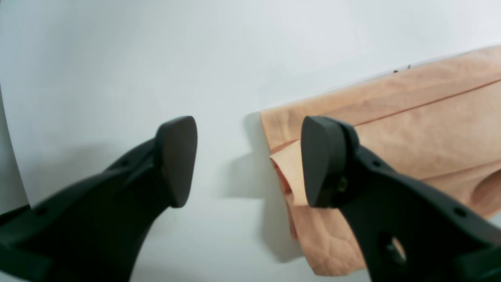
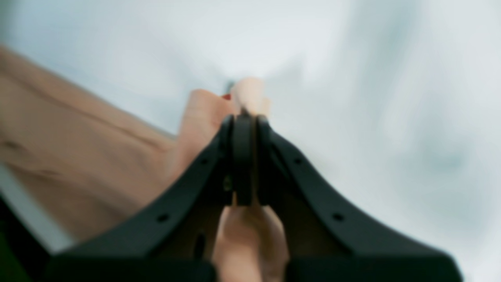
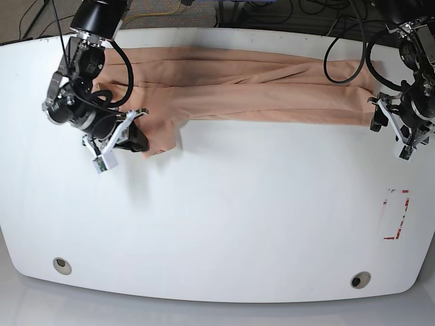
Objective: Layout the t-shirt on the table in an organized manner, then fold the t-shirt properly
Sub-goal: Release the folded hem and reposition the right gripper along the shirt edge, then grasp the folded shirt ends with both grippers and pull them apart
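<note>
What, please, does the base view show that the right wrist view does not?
Only the base view shows the whole t-shirt stretched in a long band across the far side of the table, the left gripper at its other end, a red-marked rectangle and two grommet holes.

Only the right wrist view shows, blurred, the right gripper shut on a pinch of cloth.

Both show peach fabric, white tabletop and the right gripper.

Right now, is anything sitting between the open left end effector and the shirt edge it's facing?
Nothing visible. The left end effector is open at the t-shirt's end, one finger over the cloth, the other over bare table. No other object lies between them.
</note>
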Available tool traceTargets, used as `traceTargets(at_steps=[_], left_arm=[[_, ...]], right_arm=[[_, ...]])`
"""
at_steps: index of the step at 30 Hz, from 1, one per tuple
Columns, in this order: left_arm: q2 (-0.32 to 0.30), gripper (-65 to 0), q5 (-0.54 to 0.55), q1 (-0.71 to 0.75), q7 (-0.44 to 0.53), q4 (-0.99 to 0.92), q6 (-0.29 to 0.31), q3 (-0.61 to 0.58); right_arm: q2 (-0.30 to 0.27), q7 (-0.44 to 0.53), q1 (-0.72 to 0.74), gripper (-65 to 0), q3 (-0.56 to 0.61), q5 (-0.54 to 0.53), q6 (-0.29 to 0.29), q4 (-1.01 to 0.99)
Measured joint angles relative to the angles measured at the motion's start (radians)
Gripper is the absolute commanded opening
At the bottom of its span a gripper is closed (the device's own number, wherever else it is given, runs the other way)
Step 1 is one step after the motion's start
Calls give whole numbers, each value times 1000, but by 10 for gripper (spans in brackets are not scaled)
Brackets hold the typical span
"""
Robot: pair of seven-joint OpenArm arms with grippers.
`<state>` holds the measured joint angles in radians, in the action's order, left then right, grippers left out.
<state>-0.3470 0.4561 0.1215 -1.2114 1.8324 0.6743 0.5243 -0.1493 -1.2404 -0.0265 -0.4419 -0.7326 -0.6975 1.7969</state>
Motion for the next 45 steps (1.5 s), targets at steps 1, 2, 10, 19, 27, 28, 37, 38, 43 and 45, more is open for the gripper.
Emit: traceTargets(at_steps=[1, 2, 10, 19, 27, 28, 37, 38, 43, 45], left_arm=[[0, -258, 0, 0, 0, 0, 0, 0], [0, -258, -1, 0, 0, 0, 0, 0], [0, -258, 0, 0, 0, -1, 0, -2], [8, -258, -8, -2, 0, -3, 0, -19], [22, -258, -7, 0, 0, -8, 0, -35], [22, -258, -6, -1, 0, -13, 0, -35], [21, -258, -7, 0, 0, -33, -3, -34], [21, -258, -7, 0, 0, -33, -3, -34], [22, -258, -8, 0, 0, -33, -3, -34], [21, -258, -8, 0, 0, -33, -3, -34]], right_arm=[[-2, -11, -18, -637, -10, -42, -2, 18], [-6, -27, -33, -637, -18, -87, 7, 30], [-26, -80, -213, -637, -12, -403, 2, 41], [-67, -108, -341, -636, -9, -502, 2, 98], [-111, -107, -370, -634, 58, -505, 2, 107], [-116, -107, -372, -634, 74, -501, 2, 106], [-194, -114, -376, -368, 251, -510, 1, 107], [-201, -114, -376, -311, 253, -510, 1, 107], [-209, -114, -393, -152, 214, -510, 1, 107], [-208, -114, -402, -152, 179, -512, 2, 107]])
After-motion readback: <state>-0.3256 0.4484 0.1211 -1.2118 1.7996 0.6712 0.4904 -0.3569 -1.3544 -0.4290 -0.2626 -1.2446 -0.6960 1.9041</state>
